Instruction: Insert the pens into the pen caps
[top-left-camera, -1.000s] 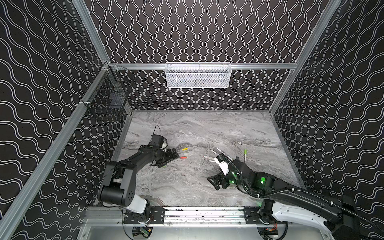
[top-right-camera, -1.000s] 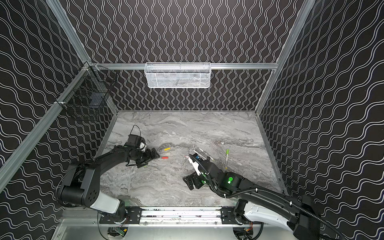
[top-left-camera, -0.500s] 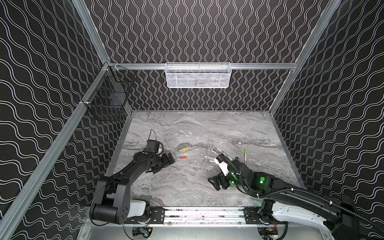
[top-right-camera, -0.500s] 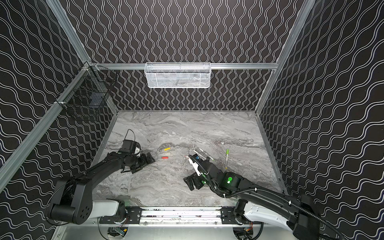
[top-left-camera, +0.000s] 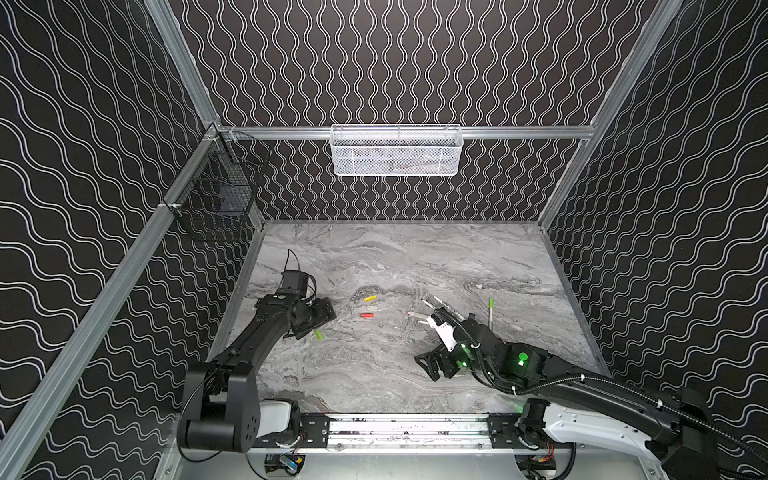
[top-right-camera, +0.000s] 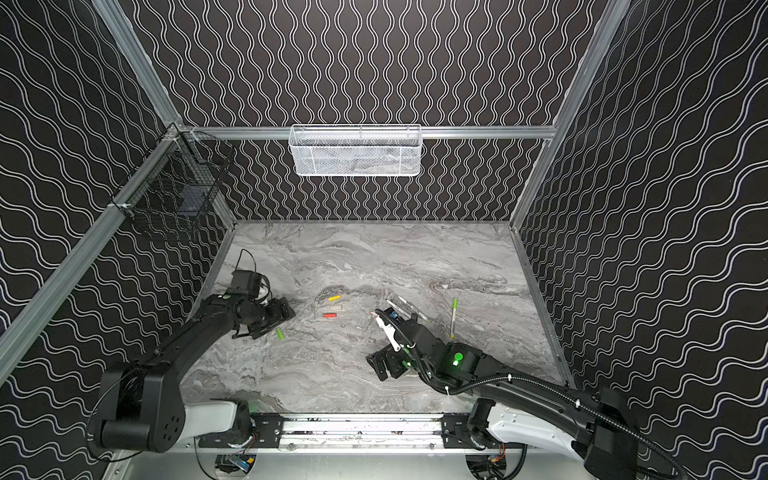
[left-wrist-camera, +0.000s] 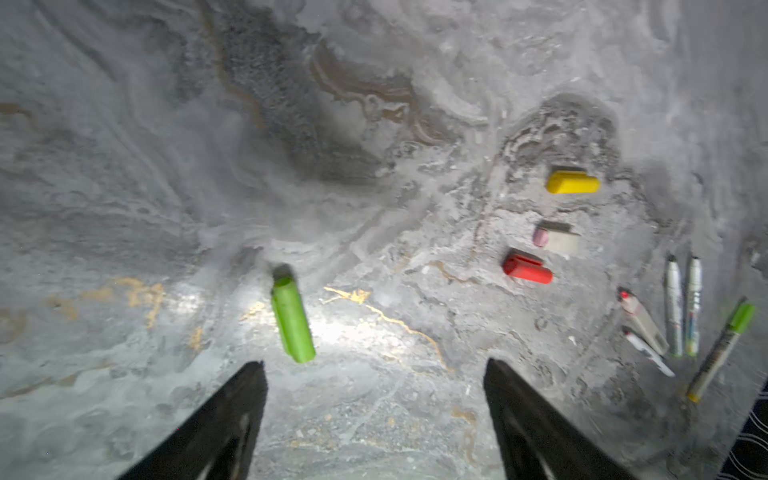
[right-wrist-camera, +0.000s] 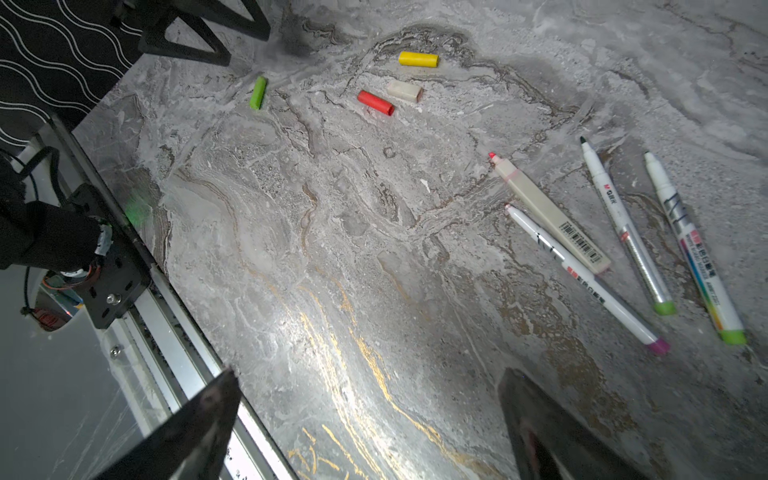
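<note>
A loose green pen cap (left-wrist-camera: 292, 319) lies on the marble table (top-left-camera: 374, 257), just ahead of one fingertip of my left gripper (left-wrist-camera: 374, 363), which is open and empty. In both top views that cap (top-left-camera: 318, 334) (top-right-camera: 280, 333) sits beside the left gripper (top-left-camera: 322, 324). Further right lie the yellow cap (top-left-camera: 370, 298), pale cap (right-wrist-camera: 404, 91) and red cap (top-left-camera: 366, 316). Several uncapped pens (right-wrist-camera: 582, 274) lie fanned out, partly hidden in the top views by my right arm. A pen wearing a green cap (top-left-camera: 491, 311) lies apart. My right gripper (top-left-camera: 430, 365) (right-wrist-camera: 370, 376) hovers open and empty near the front.
A white mesh basket (top-left-camera: 395, 151) hangs on the back wall and a black wire basket (top-left-camera: 216, 199) on the left wall. The metal rail (top-left-camera: 407, 430) runs along the table's front edge, close under the right gripper.
The left gripper has drawn back toward the left wall and its jaws have narrowed a little. A green cap now shows on the table by its fingertips. The right arm has not moved.
</note>
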